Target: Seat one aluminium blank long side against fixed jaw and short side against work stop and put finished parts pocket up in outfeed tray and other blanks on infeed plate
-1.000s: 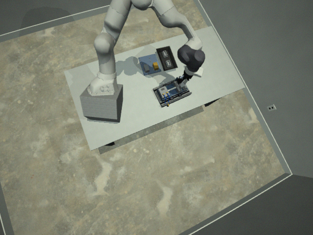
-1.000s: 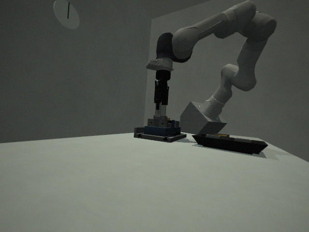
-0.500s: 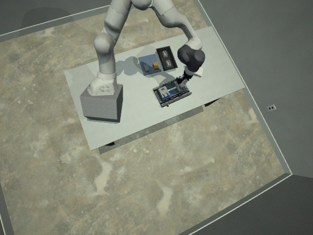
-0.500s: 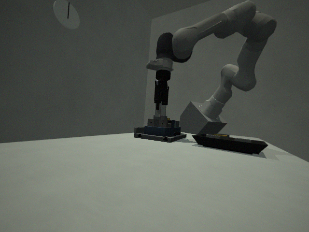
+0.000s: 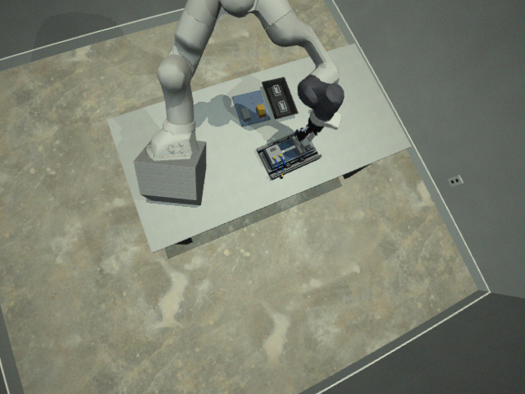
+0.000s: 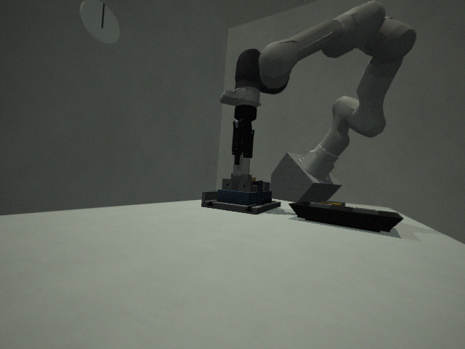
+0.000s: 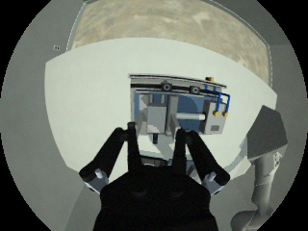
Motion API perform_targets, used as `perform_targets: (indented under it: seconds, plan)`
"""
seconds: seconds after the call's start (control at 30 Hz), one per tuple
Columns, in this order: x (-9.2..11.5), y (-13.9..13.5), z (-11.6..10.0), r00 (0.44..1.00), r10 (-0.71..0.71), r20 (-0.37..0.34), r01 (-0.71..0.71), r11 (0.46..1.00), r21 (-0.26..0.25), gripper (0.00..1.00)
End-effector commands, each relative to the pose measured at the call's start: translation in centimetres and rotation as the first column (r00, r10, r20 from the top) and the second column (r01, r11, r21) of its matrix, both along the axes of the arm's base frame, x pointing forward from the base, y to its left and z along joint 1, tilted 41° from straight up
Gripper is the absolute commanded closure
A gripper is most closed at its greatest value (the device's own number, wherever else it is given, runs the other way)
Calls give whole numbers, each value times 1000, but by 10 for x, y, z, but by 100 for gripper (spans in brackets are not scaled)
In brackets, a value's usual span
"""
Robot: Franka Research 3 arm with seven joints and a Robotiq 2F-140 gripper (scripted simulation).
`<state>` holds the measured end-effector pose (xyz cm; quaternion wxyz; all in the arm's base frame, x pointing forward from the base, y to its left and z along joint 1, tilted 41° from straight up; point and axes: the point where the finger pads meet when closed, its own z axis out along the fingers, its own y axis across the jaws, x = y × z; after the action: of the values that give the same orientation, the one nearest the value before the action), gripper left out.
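The vise (image 5: pixel 288 154) stands on the table, its hosed block at the near left end. My gripper (image 5: pixel 302 137) points straight down over the vise's opening, just above it in the side view (image 6: pixel 242 162). In the wrist view my gripper's fingers stand partly open on either side of a light aluminium blank (image 7: pixel 157 118) that lies in the vise opening. I cannot tell whether the fingers touch the blank. The blue infeed plate (image 5: pixel 251 107) holds a grey blank (image 5: pixel 245 113) and a brass blank (image 5: pixel 261 111). The black outfeed tray (image 5: pixel 279 98) holds two finished parts (image 5: pixel 276 89) (image 5: pixel 283 106).
The arm's base pedestal (image 5: pixel 171 171) stands at the table's left end. The tray (image 6: pixel 345 216) lies right of the vise (image 6: pixel 240 197) in the side view. Blue hoses (image 7: pixel 221 104) leave the vise's cylinder block.
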<state>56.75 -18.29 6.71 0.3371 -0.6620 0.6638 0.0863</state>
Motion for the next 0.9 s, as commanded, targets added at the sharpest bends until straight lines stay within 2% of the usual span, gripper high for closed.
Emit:
perform_targets:
  seconds: [0.0,0.33,0.87]
  plan:
    - [-1,-5,4,1000,-5,0,5,1000,-2,60]
    - [-6,-14,16,1000,-5,0,5,1000,-2,60]
    - [-21,-38,49,1000,-5,0,5,1000,-2,60]
